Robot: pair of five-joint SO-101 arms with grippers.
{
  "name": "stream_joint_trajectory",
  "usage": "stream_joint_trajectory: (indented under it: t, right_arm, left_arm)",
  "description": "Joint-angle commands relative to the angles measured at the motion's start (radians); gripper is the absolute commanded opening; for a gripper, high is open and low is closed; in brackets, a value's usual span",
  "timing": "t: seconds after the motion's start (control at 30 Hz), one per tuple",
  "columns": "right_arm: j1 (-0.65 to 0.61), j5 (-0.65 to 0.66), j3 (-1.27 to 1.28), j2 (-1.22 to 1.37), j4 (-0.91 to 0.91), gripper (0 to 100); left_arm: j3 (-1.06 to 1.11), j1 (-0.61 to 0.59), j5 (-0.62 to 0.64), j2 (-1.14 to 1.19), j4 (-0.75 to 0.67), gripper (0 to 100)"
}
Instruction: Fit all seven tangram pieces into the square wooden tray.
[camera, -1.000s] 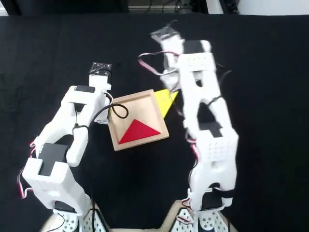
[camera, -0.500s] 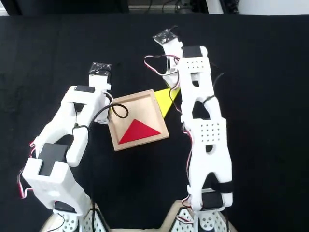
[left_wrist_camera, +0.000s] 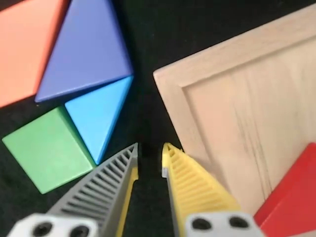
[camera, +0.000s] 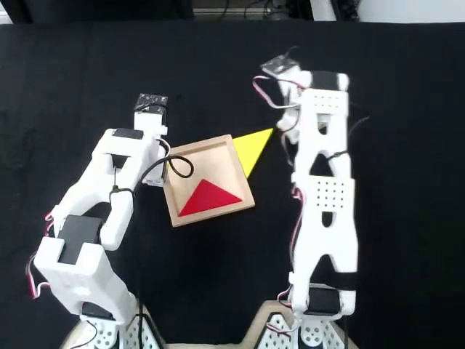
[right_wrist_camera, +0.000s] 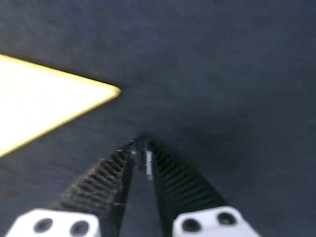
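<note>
The square wooden tray lies mid-table with a red triangle inside it. A yellow triangle rests flat on the cloth against the tray's right edge. My left gripper hovers low beside the tray's left corner, open by a narrow gap with nothing between its fingers. Next to it lie a dark blue triangle, a light blue triangle, a green square and an orange piece. My right gripper is shut and empty, just off the yellow triangle's tip.
Black cloth covers the whole table. The left arm stretches along the tray's left side and the right arm along its right. Open cloth lies at the far side and far right.
The right arm has swung to the right, off the yellow triangle, which now lies uncovered. The left arm, the tray and the red triangle have not moved.
</note>
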Motion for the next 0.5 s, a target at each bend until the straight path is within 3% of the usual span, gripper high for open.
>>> stream_joint_trajectory:
  t: [0.0,0.27,0.47]
  right_arm:
    - [0.006,-0.063,-0.113,-0.116,-0.002,1.1]
    - [-0.133,-0.083,-0.139,0.021,-0.298,1.1]
    - [-0.169,-0.069,-0.139,0.051,-0.161,1.1]
  left_arm:
    - [-0.041,0.044,0.009,0.011,0.002,11]
    - [-0.041,0.041,0.011,0.011,0.002,11]
    - [-0.041,0.039,0.035,0.011,0.002,11]
